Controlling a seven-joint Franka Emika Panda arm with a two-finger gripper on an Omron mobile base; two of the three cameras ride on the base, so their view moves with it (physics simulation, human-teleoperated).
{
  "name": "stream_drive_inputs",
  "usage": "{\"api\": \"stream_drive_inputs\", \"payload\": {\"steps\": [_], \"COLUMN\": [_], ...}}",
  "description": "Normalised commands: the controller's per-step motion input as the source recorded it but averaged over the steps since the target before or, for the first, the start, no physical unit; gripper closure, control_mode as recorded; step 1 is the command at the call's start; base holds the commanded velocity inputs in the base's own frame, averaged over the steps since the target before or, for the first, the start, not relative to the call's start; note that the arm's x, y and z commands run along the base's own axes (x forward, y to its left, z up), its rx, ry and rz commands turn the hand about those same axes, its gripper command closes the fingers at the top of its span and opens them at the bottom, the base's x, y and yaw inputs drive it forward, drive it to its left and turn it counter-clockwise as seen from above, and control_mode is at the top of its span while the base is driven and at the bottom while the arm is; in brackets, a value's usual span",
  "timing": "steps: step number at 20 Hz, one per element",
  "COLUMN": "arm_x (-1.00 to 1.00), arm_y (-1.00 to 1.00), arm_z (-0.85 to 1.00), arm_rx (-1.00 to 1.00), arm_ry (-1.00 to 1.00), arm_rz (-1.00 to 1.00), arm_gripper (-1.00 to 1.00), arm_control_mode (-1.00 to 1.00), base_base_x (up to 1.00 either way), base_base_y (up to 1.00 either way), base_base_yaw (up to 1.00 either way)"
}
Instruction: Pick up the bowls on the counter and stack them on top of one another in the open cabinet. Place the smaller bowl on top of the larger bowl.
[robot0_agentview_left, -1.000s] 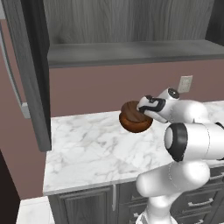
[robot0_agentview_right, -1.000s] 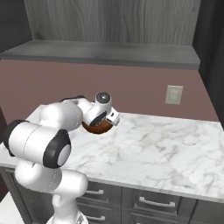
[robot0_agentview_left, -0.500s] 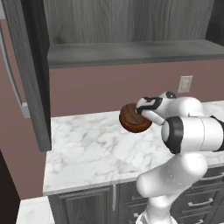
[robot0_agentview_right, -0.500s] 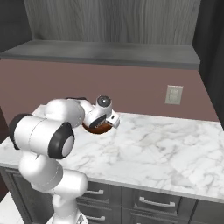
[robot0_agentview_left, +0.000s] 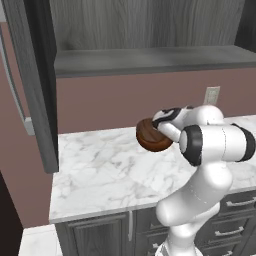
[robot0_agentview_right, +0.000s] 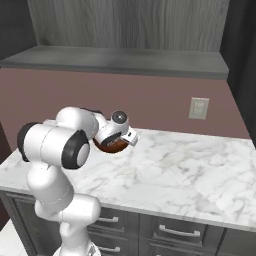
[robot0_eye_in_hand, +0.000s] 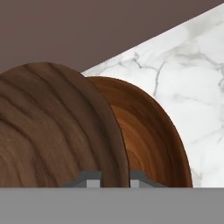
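One wooden bowl (robot0_agentview_left: 152, 136) being held clear of the marble counter (robot0_agentview_left: 105, 172), tilted on edge, toward 12 o'clock of the slab near the back wall. Gripper (robot0_eye_in_hand: 113, 177) closing on the bowl wall, one finger either side of the rim, seen up close in the hand view. Cabinet shelf (robot0_agentview_left: 150, 59) lying bare above, at 12 o'clock from the bowl; nothing stacked there yet. Judging progress as early: first bowl grasped and lifted, not yet placed. Second bowl being located on the visible slab, right under the held one. Remaining: raising onto shelf, releasing, fetching the other, stacking smaller on larger.
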Motion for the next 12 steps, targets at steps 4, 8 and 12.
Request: {"api": "stream_drive_inputs", "payload": {"steps": [4, 8, 12], "arm_x": [0.29, 0.16, 0.05], "arm_y": [-0.03, -0.18, -0.15], "arm_z": [-0.14, -0.16, -0.08], "arm_rx": [0.0, 0.0, 0.0], "arm_ry": [-0.02, -0.01, 0.0], "arm_rz": [0.0, 0.0, 0.0], "arm_gripper": [1.0, 1.0, 1.0], "arm_control_mode": [-1.0, -1.0, -1.0], "base_base_x": [0.0, 0.0, 0.0], "base_base_y": [0.0, 0.0, 0.0], "base_base_yaw": [0.0, 0.0, 0.0]}}
